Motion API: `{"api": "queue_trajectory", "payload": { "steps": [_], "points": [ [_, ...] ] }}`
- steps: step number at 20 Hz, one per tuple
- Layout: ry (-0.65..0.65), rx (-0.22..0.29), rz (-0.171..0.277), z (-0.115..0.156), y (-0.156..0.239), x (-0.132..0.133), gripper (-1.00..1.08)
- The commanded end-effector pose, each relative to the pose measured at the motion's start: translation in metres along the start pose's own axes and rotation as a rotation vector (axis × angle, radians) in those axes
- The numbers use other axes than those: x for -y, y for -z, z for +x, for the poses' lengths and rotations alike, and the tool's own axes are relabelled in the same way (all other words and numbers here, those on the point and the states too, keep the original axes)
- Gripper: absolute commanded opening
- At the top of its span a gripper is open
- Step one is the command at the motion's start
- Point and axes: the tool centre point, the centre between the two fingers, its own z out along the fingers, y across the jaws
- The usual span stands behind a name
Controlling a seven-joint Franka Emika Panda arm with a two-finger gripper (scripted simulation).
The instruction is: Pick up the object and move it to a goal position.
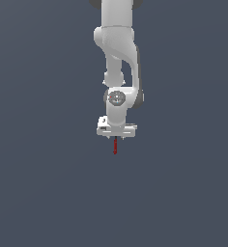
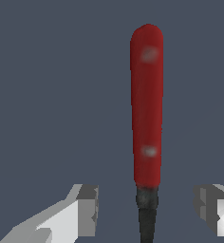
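Note:
The object is a thin dark-red stick [image 2: 146, 104] with a small darker tip [image 2: 146, 213]. In the wrist view it sits between my two fingers, the dark tip nearest the gripper [image 2: 147, 209]. One finger [image 2: 85, 209] and the other finger [image 2: 211, 206] stand apart from it, with a gap on each side. The jaws are open and empty. In the exterior view the stick [image 1: 115, 145] shows as a short red line just below the white gripper [image 1: 116, 137] in the picture. I cannot tell its height above the surface.
A plain dark grey-blue surface [image 1: 43, 183] fills both views. The white arm [image 1: 117, 53] comes in from the exterior view's top edge. Nothing else shows.

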Motion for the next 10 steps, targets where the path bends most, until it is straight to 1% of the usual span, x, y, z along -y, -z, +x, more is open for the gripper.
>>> {"api": "queue_trajectory", "payload": {
  "steps": [1,10],
  "points": [
    [0.001,0.001,0.0,0.0003,-0.0034,0.0004,-1.0],
    [-0.001,0.0,0.0,0.0016,0.0013,-0.0021,-1.0]
  ]
}}
